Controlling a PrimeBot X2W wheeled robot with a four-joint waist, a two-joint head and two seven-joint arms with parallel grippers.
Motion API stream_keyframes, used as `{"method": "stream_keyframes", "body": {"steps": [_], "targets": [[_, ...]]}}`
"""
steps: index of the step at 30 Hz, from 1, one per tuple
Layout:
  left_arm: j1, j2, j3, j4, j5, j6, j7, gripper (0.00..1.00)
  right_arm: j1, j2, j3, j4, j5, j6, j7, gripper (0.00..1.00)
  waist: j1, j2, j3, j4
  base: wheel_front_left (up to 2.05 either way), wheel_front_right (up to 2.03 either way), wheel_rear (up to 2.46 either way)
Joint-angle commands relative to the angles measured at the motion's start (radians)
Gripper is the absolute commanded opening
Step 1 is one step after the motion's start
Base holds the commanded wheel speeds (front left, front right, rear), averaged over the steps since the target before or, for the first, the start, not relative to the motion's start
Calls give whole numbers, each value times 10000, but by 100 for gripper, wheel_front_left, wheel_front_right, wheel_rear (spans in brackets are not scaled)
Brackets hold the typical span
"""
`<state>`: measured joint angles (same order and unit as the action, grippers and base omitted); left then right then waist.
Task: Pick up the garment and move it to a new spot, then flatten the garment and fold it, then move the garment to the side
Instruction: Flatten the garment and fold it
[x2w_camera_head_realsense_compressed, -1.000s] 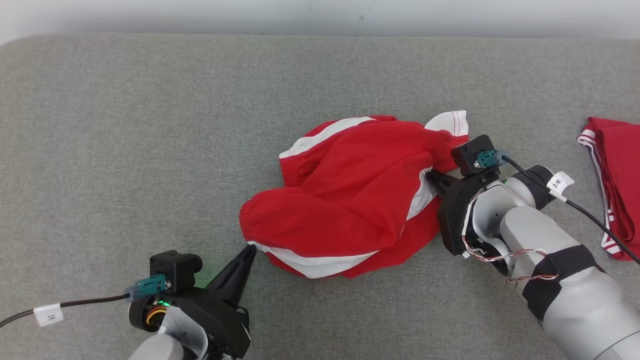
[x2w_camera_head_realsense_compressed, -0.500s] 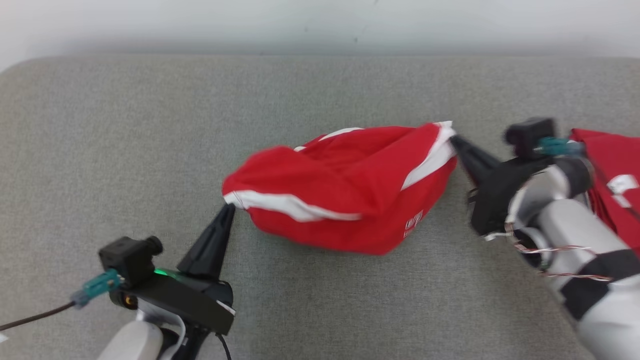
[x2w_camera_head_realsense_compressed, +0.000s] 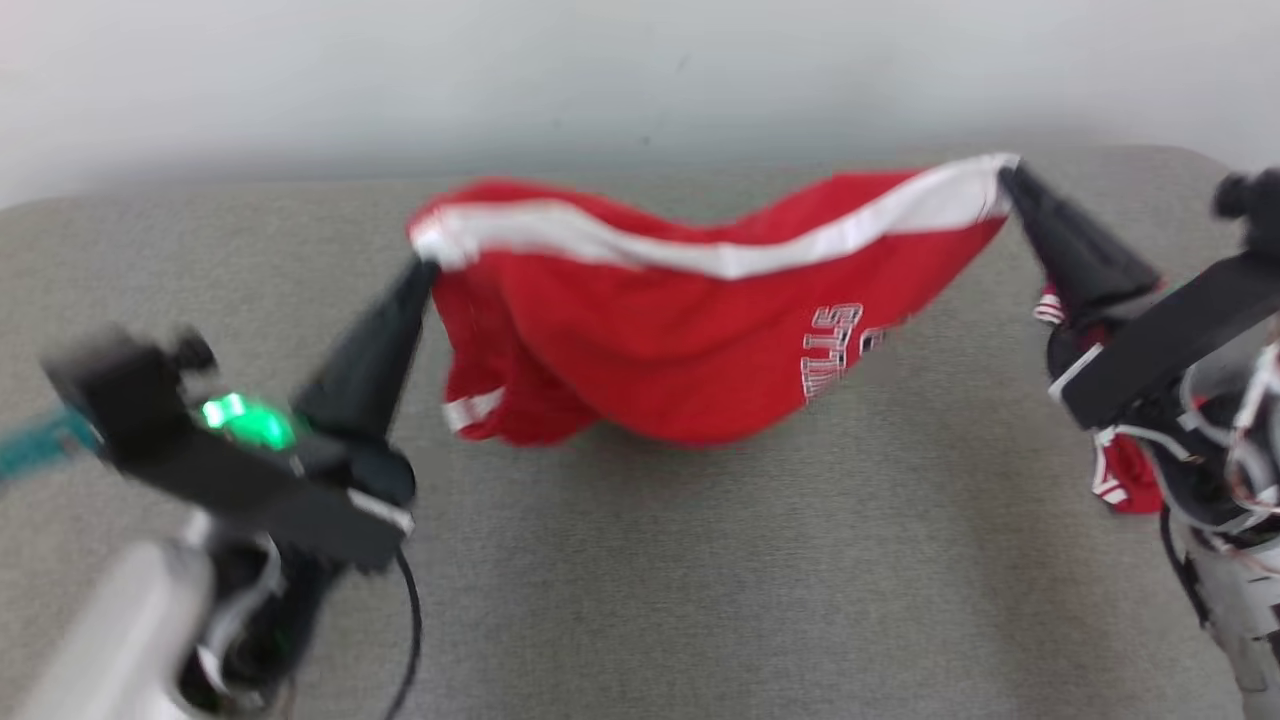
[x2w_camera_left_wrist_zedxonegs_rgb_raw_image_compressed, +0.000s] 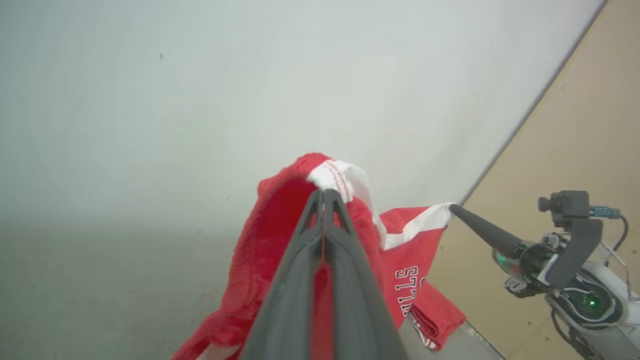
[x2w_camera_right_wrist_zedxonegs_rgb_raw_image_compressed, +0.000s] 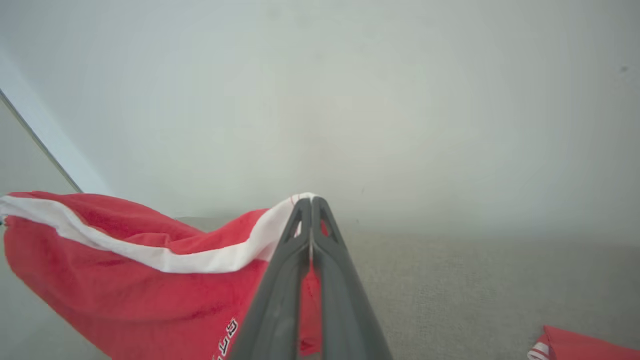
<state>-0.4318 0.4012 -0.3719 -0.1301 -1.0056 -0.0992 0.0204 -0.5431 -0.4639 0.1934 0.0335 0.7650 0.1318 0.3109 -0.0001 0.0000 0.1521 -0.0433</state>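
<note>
1. Near edge: the grey padded surface (x2w_camera_head_realsense_compressed: 700, 580) runs across under both arms.

2. The left gripper (x2w_camera_head_realsense_compressed: 428, 268) reaches up from the near left corner. Its fingers are pressed together on the left end of the white waistband.

3. The right gripper (x2w_camera_head_realsense_compressed: 1005, 175) reaches in along the right edge. Its fingers are likewise clamped on the other end of that band.

4. The garment (x2w_camera_head_realsense_compressed: 680, 350), red shorts with white lettering, hangs between the two tips over the middle of the surface. The band sags at its centre. Whether the lowest fold touches the surface cannot be told.

5. Governing relation: the garment's long axis runs left to right, roughly parallel to the far edge, with one arm at each end. The left arm is somewhat nearer. In my judgement, carrying it to a new spot calls for both arms to travel together and keep their spacing, or the band will slacken and bunch.

6. A second red garment (x2w_camera_head_realsense_compressed: 1125, 480) lies at the right edge, just behind the right gripper, and may snag.

7. Beyond the far edge: a pale wall (x2w_camera_head_realsense_compressed: 600, 70).
</note>
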Motion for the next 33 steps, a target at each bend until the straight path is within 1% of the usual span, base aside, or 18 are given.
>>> {"method": "stream_keyframes", "body": {"steps": [1,2,5,8,11,14,15,18,19,20,22,25,26,28,29,30,33], "targets": [[-544,77,110,-308,-307,71,377,0,-102,167,-298,-477,130,-19,168,0,1,0,-178,-268,0,0,0],[-877,97,203,-486,-502,95,620,0,-221,287,-446,-802,123,-19,280,0,1,0,-231,-352,0,0,0],[-1846,80,390,-919,-961,413,1299,0,-681,649,-978,-1688,-82,-19,453,0,1,0,-300,-555,0,0,0],[-2759,-12,513,-1174,-1181,876,1774,0,-1423,1251,-1567,-2403,-283,-19,268,0,1,0,-203,-748,0,0,0],[-3533,-201,686,-1042,-1403,1449,2072,0,-2222,1830,-2126,-2599,-627,-19,41,0,1,0,82,-892,0,0,0],[-4086,-437,735,-549,-1546,2037,2405,0,-2739,2265,-2228,-2112,-963,-19,455,0,1,0,585,-985,0,0,0],[-4296,-490,757,-360,-1612,2164,2517,0,-3013,2423,-2307,-1857,-1048,-18,556,0,1,0,834,-1012,0,0,0],[-4891,-577,721,277,-1798,2579,2978,0,-3741,2723,-2494,-784,-1548,-19,814,0,1,0,1815,-1087,0,0,0],[-5188,-567,702,527,-1755,2646,3078,0,-4018,2875,-2546,-282,-1749,-19,834,0,1,0,2169,-1108,0,0,0],[-5188,-567,702,527,-1755,2646,3078,0,-4018,2875,-2546,-282,-1749,-19,834,0,1,0,2169,-1108,0,0,0],[-5794,-582,809,1156,-1580,2919,3072,0,-4786,3204,-2914,776,-2377,-18,542,0,1,0,2871,-1154,0,0,0],[-6914,-697,999,2123,-1268,2981,2717,0,-6099,3623,-3252,2342,-3262,-16,-115,0,1,0,3737,-1198,0,0,0],[-7341,-760,1059,2427,-1153,2898,2517,0,-6514,3741,-3364,2798,-3432,-16,-378,0,1,0,3938,-1198,0,0,0],[-8237,-982,1165,2963,-1056,2611,2065,0,-7518,3871,-3536,3504,-3708,-16,-1035,0,1,0,4257,-1192,0,0,0],[-8628,-993,1122,3137,-828,2435,1853,0,-7976,3925,-3607,3768,-3769,-16,-1395,0,1,0,4383,-1179,0,0,0],[-9081,-1012,1017,3265,-626,2159,1657,0,-8440,3971,-3661,3966,-3826,-16,-1829,0,1,0,4488,-1159,0,0,0],[-10034,-1195,944,3619,-295,1534,980,0,-9403,4063,-3614,4342,-4017,-16,-3061,0,1,0,4654,-1075,0,0,0]]}}
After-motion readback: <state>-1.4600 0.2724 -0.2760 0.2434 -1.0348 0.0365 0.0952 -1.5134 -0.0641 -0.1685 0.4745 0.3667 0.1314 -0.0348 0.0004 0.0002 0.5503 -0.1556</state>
